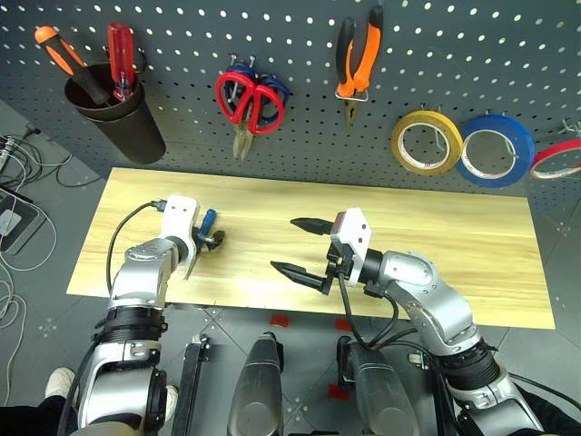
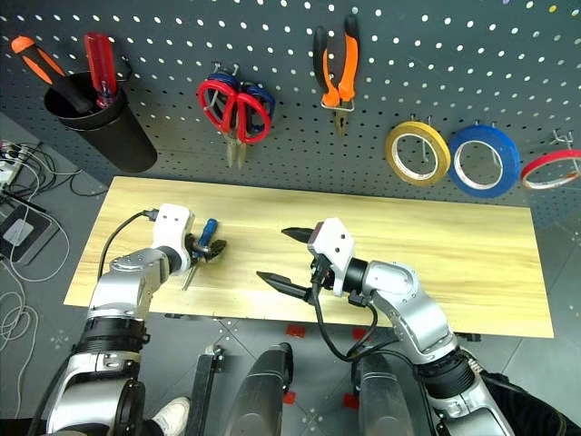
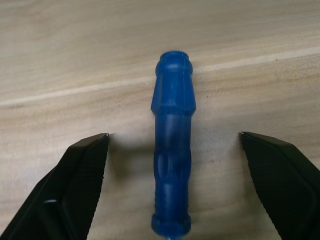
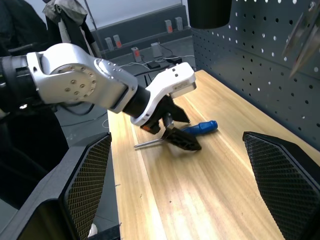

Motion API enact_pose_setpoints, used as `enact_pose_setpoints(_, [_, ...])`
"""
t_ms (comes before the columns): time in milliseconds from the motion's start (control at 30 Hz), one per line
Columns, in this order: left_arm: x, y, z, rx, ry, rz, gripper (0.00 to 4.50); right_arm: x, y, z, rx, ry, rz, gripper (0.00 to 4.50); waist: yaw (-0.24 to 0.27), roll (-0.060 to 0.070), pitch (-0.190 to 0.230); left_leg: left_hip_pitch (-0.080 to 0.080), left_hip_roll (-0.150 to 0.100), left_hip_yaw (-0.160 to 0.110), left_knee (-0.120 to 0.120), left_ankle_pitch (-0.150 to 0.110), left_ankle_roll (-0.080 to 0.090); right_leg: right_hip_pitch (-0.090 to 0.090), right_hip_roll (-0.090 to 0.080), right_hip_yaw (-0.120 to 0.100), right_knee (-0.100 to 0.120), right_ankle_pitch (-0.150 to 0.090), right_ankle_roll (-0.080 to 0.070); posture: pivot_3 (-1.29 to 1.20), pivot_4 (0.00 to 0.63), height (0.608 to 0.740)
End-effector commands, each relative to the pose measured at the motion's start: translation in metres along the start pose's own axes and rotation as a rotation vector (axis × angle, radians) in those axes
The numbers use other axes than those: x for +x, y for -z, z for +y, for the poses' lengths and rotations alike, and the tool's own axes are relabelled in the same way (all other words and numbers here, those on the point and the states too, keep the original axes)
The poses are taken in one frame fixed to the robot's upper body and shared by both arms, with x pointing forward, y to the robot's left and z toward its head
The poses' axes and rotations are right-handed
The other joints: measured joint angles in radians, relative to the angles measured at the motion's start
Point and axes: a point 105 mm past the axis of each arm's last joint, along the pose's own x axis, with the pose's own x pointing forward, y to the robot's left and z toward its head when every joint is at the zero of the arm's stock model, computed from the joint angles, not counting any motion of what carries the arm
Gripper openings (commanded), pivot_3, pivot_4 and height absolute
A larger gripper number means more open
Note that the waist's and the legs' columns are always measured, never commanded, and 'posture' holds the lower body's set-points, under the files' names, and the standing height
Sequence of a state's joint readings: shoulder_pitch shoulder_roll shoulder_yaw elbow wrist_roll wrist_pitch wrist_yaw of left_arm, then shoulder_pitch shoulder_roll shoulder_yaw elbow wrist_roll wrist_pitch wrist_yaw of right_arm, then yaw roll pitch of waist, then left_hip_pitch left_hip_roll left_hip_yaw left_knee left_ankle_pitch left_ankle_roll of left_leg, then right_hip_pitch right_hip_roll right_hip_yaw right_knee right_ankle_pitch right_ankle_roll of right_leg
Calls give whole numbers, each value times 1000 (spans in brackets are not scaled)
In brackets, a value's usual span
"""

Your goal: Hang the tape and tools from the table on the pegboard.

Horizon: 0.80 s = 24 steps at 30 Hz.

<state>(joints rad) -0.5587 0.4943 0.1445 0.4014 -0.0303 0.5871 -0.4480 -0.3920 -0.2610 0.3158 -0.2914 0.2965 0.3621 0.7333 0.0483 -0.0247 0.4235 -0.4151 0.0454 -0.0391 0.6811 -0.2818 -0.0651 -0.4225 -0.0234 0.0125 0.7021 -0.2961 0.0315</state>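
The small blue-handled screwdriver (image 3: 172,160) lies flat on the light wooden plank table (image 1: 454,245), at about 9 o'clock from the table's middle. It is the only tool of the task that is not yet on the dark grey perforated pegboard (image 1: 300,27). There the red-handled scissors (image 1: 248,100), the orange-and-black pliers (image 1: 357,59) and the yellow-tan tape roll (image 1: 427,142) already hang.

The round handle may roll or slip sideways if one finger meets it before the other, and the thin shaft gives little to hold. The left gripper (image 3: 175,145) has its fingers spread wide, one on each side of the handle, touching nothing. The right gripper (image 1: 301,245), at 3 o'clock from it, is also spread wide and empty.
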Motion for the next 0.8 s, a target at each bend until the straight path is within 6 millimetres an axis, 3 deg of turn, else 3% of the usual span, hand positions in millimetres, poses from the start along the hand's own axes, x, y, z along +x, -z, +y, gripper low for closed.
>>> enact_pose_setpoints(33, [1,12,6,15,-12,53,3615,-2,-11,5,-20,-2,-35,4500,-1,0,0,0,0,0,0,0,0,0,0,0,0,0,0,125,501,740])
enact_pose_setpoints(233, [1,6,6,41,-6,50,1646,0,-12,2,-26,16,-43,4500,-7,0,0,0,0,0,-1,0,0,0,0,0,-1,0,0,129,485,740])
enact_pose_setpoints(367, [1,6,9,73,-13,47,593,3,-12,1,-26,22,-52,4500,-11,0,0,0,0,0,-1,1,-1,0,0,0,-2,0,0,135,470,740])
enact_pose_setpoints(633, [-8,-4,-11,156,-12,-20,596,-7,-15,-4,-28,22,-69,4500,-12,0,0,-1,0,-1,-2,3,-5,0,-1,0,-4,0,0,147,418,740])
enact_pose_setpoints(800, [-32,-21,-36,252,-97,-155,596,-21,-22,-2,-20,34,-102,4500,-8,-2,-1,-3,1,-3,-2,4,-7,-1,-3,-1,-5,0,0,165,362,740])
